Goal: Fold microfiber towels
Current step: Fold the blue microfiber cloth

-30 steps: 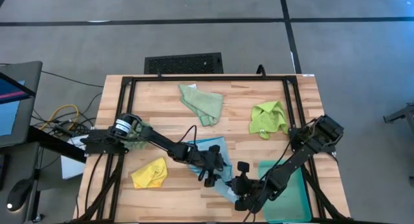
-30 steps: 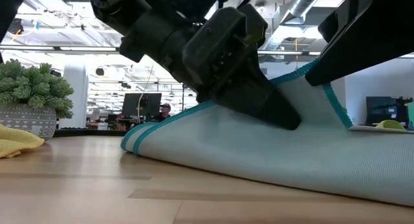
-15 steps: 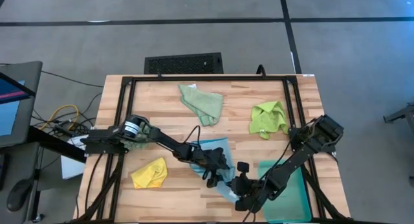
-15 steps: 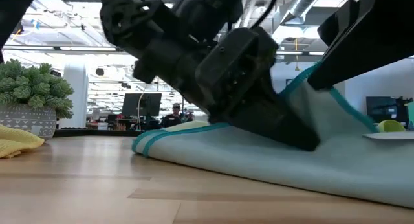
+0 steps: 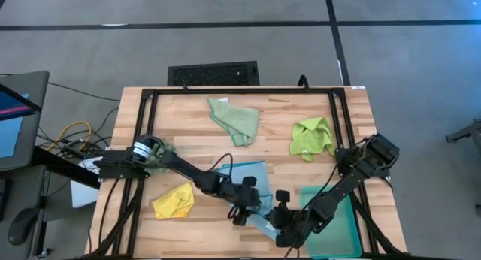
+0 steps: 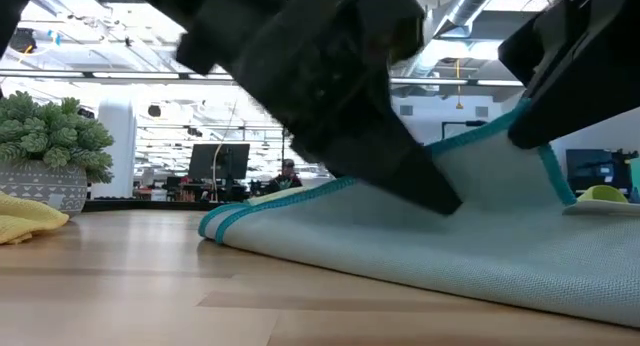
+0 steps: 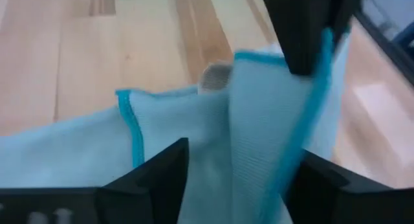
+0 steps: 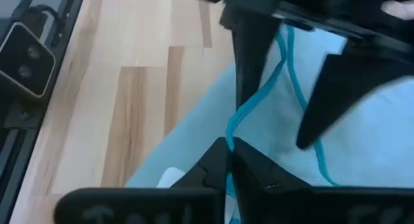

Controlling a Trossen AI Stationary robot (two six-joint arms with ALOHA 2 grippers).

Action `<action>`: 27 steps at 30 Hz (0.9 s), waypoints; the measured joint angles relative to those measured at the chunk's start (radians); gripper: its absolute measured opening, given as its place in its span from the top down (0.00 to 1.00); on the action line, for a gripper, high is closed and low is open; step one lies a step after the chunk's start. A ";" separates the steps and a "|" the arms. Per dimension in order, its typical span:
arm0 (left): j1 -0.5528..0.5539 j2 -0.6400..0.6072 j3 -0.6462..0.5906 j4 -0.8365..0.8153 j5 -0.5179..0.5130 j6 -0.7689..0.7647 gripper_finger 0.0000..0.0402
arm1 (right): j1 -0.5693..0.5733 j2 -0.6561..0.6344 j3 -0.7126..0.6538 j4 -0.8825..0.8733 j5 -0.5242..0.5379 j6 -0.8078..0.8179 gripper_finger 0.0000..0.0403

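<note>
The light blue towel (image 5: 248,177) lies at the near middle of the table (image 5: 188,132), its near corner lifted between the two arms. The right gripper (image 8: 228,160) pinches the towel's teal-trimmed edge, fingers pressed together on the cloth. The left gripper (image 7: 242,179) straddles a raised fold of the same towel with its fingers spread apart. Compared with a second ago, the left arm has slid nearer the table's front edge and closer to the right gripper, and in the low view the towel's folded edge (image 6: 215,223) sits slightly further right. The sage green towel (image 5: 234,119), lime green towel (image 5: 312,137) and yellow towel (image 5: 173,201) lie where they were.
</note>
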 joint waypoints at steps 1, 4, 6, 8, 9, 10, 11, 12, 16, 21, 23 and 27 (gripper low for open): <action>-0.014 -0.004 0.000 0.004 -0.023 0.018 0.53 | 0.000 0.003 0.000 0.002 0.001 0.011 0.86; -0.056 -0.013 0.001 0.003 -0.106 0.062 0.60 | -0.002 0.005 0.000 -0.011 0.001 0.034 0.79; -0.081 -0.016 0.001 -0.002 -0.166 0.073 0.65 | -0.002 0.005 0.000 -0.034 0.001 0.057 0.73; -0.108 -0.019 0.001 -0.005 -0.227 0.086 0.69 | -0.002 0.004 0.000 -0.075 0.003 0.081 0.66; -0.122 -0.023 0.001 -0.010 -0.252 0.100 0.72 | -0.002 0.000 0.000 -0.097 0.008 0.097 0.63; -0.136 -0.025 0.001 -0.007 -0.270 0.116 0.74 | -0.002 -0.003 0.000 -0.118 0.010 0.115 0.61; -0.153 -0.027 0.001 -0.007 -0.290 0.131 0.77 | -0.002 -0.003 0.000 -0.143 0.014 0.135 0.58; -0.170 -0.028 0.001 -0.013 -0.307 0.144 0.79 | -0.002 -0.003 0.000 -0.174 0.017 0.154 0.56; -0.231 -0.028 0.001 -0.038 -0.336 0.198 0.90 | -0.014 -0.003 -0.002 -0.275 0.019 0.242 0.50; -0.283 -0.028 0.001 -0.056 -0.375 0.210 0.99 | -0.023 -0.003 -0.016 -0.325 0.038 0.294 0.48; -0.294 -0.028 0.001 -0.057 -0.421 0.226 0.98 | -0.022 -0.003 -0.024 -0.312 0.038 0.271 0.48; -0.295 -0.027 0.001 -0.053 -0.565 0.217 0.98 | -0.019 -0.003 -0.026 -0.239 0.014 0.204 0.49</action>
